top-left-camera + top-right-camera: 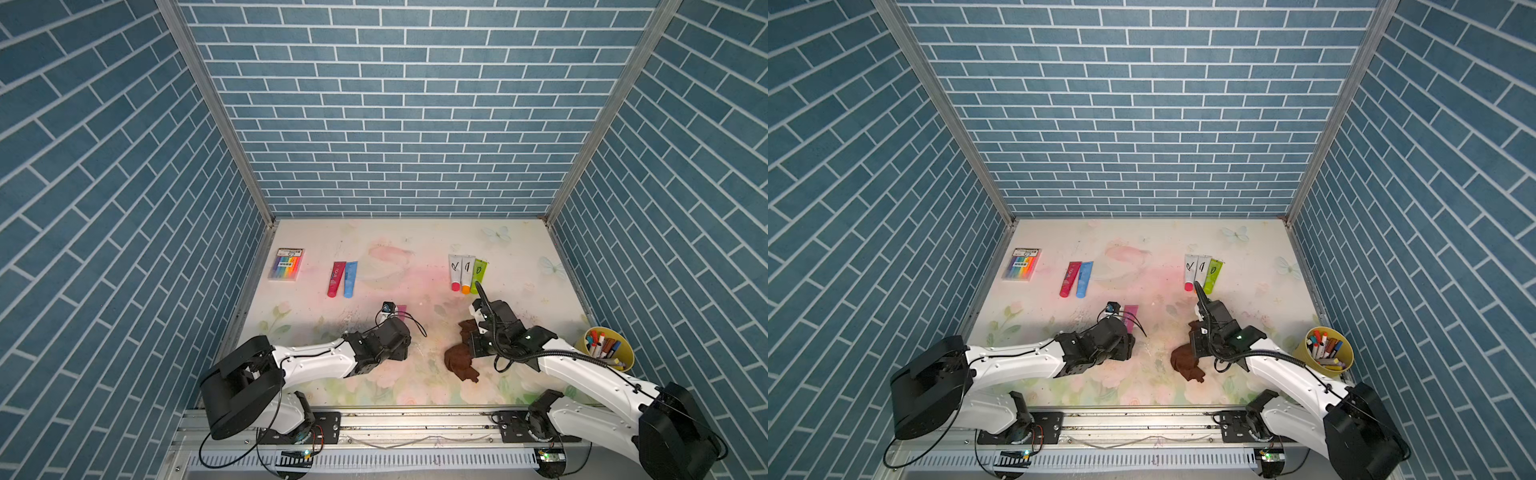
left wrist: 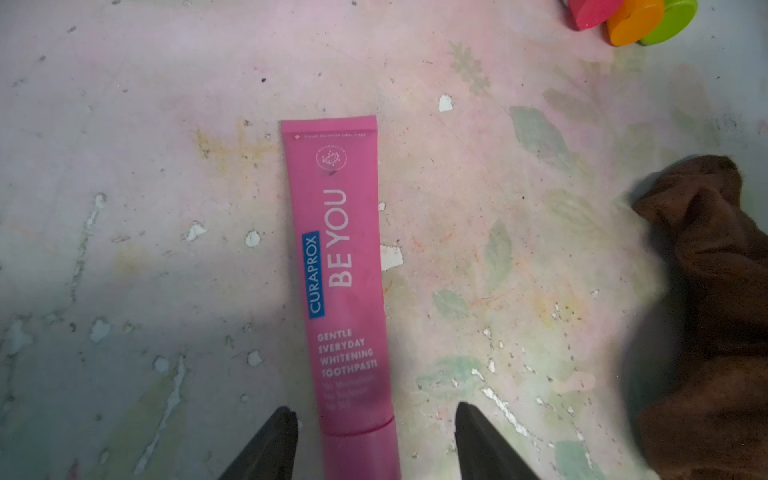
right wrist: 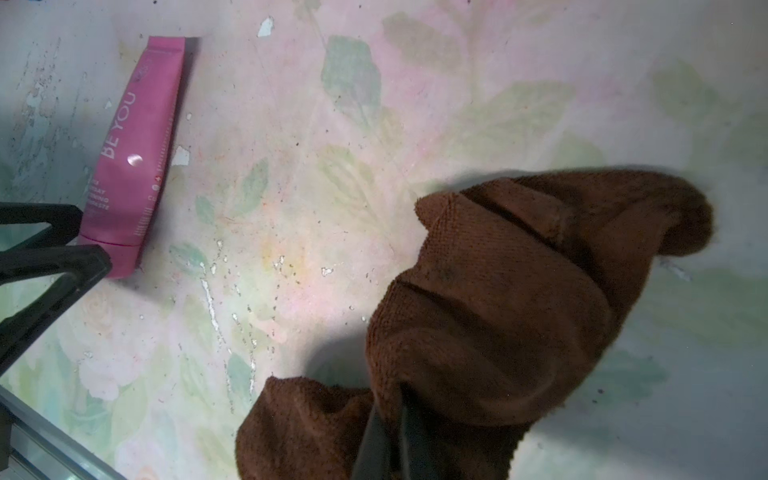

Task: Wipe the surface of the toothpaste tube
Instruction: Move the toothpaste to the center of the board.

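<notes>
The toothpaste tube (image 2: 340, 270), pink and printed, lies flat on the table (image 2: 124, 166), well apart from the brown cloth (image 3: 519, 291) and on the left arm's side of it, its crimped tail pointing away from the robot. The left gripper (image 2: 374, 409) sits low over the cap end, jaws partly open, one to each side of the tube with a gap on both; it holds nothing. The right gripper (image 3: 392, 415) is closed on a bunched fold of the cloth, most of which rests on the table. The tube looks light, with soft glossy walls that would dent and slide under a wipe. The firm shoulder by the cap is probably the best place to pinch, leaving the printed body clear for the cloth.
</notes>
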Robot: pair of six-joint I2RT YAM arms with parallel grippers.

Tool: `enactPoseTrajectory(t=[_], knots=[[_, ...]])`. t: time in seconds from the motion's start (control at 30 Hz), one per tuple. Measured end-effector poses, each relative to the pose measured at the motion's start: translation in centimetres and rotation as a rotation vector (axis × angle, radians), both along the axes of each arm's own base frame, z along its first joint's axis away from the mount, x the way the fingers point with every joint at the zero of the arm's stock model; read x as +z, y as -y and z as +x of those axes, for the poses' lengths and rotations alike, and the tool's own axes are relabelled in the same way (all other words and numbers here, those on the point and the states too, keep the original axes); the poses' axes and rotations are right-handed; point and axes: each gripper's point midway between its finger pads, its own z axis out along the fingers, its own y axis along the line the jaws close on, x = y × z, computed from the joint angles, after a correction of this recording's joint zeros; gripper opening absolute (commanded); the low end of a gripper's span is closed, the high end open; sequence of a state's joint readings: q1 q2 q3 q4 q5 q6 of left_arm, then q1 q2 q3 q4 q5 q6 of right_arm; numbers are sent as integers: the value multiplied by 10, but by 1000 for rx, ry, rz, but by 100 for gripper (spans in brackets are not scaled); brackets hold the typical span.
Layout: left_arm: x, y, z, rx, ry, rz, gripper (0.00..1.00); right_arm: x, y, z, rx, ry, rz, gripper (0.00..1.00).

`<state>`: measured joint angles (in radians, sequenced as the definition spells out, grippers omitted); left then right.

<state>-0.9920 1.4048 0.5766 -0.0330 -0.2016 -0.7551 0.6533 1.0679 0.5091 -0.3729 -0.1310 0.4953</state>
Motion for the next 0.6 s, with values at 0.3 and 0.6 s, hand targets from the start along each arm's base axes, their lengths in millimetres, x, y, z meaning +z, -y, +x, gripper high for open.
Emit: enactPoseTrajectory(t=[0.3,0.6], knots=[[-19,-6,-3,-6,7,92,32,0,0,0,0,-1,-1,0],[-18,40,-16,-229,44,167,22,19,-6,-1,39,54,59,0]])
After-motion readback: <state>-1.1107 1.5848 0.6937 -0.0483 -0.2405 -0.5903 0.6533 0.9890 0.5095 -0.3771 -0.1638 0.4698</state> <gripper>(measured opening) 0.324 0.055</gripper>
